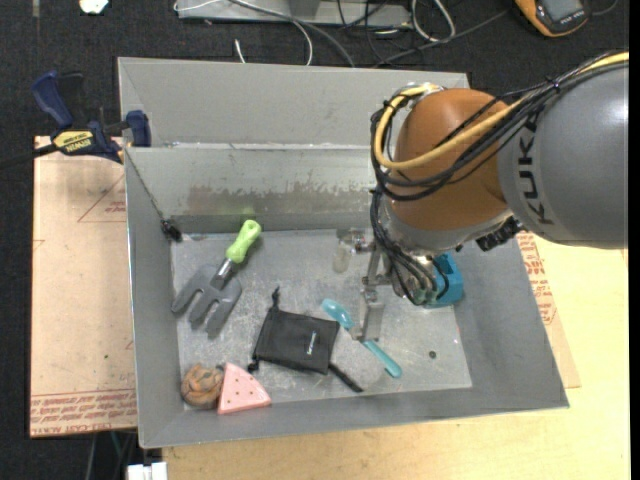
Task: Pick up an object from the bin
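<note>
The gripper [372, 313] hangs low in the bin [300, 203], just right of the black pouch [295, 341]. It is directly over a teal brush [386, 363] lying slantwise along the pouch's right edge. Whether the gripper is spread or pressed together cannot be told. A green-handled fork [215, 288] lies up-left of the pouch and a pink wedge [242, 392] down-left.

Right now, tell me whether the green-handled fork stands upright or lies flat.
Lying flat: the fork rests full length on the bin floor, tines toward the near-left corner.
</note>
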### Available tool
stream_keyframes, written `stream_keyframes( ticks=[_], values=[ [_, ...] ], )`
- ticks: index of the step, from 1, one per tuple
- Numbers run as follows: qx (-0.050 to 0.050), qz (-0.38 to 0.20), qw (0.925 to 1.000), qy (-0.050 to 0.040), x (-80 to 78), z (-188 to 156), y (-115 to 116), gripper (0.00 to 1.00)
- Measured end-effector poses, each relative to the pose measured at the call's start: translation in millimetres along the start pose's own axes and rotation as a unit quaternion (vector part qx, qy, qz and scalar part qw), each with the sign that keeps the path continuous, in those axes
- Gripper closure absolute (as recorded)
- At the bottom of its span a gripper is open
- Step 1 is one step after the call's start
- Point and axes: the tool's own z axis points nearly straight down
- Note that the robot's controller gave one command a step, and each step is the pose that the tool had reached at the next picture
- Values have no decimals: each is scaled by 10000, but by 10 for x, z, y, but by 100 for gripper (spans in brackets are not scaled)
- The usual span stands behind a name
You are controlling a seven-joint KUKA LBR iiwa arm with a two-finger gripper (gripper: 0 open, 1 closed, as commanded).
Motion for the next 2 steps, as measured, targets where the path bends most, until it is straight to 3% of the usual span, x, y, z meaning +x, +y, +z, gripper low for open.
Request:
stream_keyframes(
  ticks=[1,2],
  values=[
    [-2,9,10000,-36,-16,-37,-3,0],
    [-9,594,9982,-47,133,494,35,0]
  ],
)
